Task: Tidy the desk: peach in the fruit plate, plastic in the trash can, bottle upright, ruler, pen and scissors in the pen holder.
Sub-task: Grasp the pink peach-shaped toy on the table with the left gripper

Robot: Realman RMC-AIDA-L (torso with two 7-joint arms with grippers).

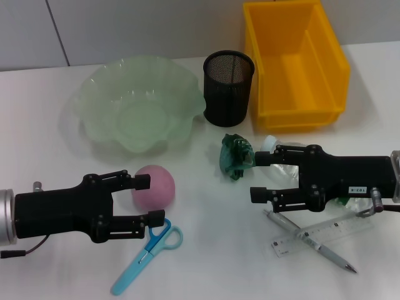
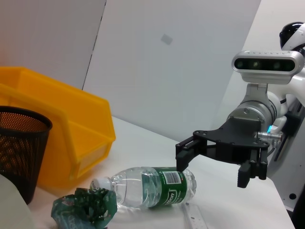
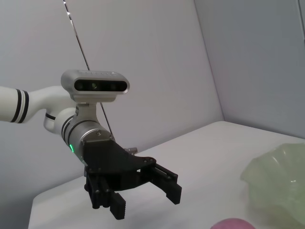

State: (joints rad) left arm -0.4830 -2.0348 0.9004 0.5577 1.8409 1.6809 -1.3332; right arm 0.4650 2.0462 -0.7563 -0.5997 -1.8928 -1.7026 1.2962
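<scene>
Left pincer (image 1: 145,200) (spread), white desk (image 1: 212,250), grey wall (image 1: 144,25)

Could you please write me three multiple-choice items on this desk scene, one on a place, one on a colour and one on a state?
1. Where is the peach?
A. in the fruit plate
B. on the table by the left gripper
C. in the yellow bin

2. What colour are the scissors' handles?
A. red
B. black
C. light blue

3. How does the bottle stand?
A. lying on its side
B. upright
C. inside the pen holder

Answers:
1 B: it sits on the table just beyond the open left gripper, outside the fruit plate.
2 C: both loops are light blue.
3 A: it lies flat under the open right gripper.
</scene>
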